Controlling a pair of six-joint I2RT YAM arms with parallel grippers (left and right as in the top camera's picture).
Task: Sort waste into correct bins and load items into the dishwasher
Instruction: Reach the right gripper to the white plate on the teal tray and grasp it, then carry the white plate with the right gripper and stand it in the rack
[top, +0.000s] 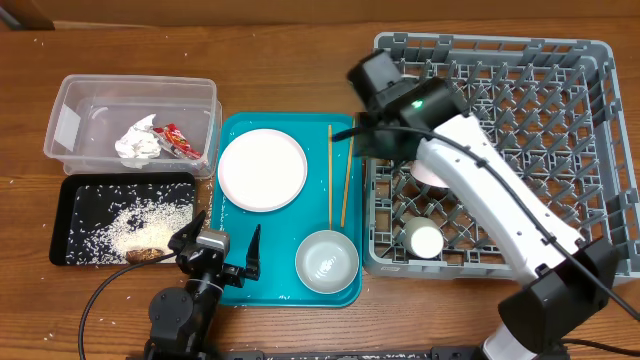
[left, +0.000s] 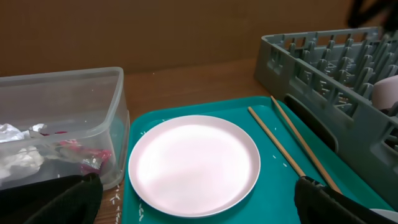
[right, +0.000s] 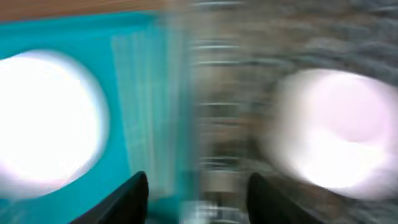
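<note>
A pale round plate (top: 262, 170) and two wooden chopsticks (top: 338, 175) lie on the teal tray (top: 235, 135), with a white bowl (top: 327, 262) at its front. My left gripper (top: 220, 250) is open and empty, low at the tray's front left, looking at the plate (left: 194, 163) and chopsticks (left: 292, 146). My right gripper (top: 372, 140) is open and empty over the grey dish rack's (top: 560, 130) left edge. Its view is blurred. The pink bowl (top: 432, 178) and a white cup (top: 425, 240) sit in the rack. The pink bowl also shows in the right wrist view (right: 336, 130).
The clear tub (top: 80, 100) at back left holds a white napkin (top: 138, 142) and red wrapper (top: 180, 140). The black tray (top: 75, 195) in front of it holds rice (top: 135, 225) and a brown scrap (top: 145, 255). Loose rice grains lie on the teal tray.
</note>
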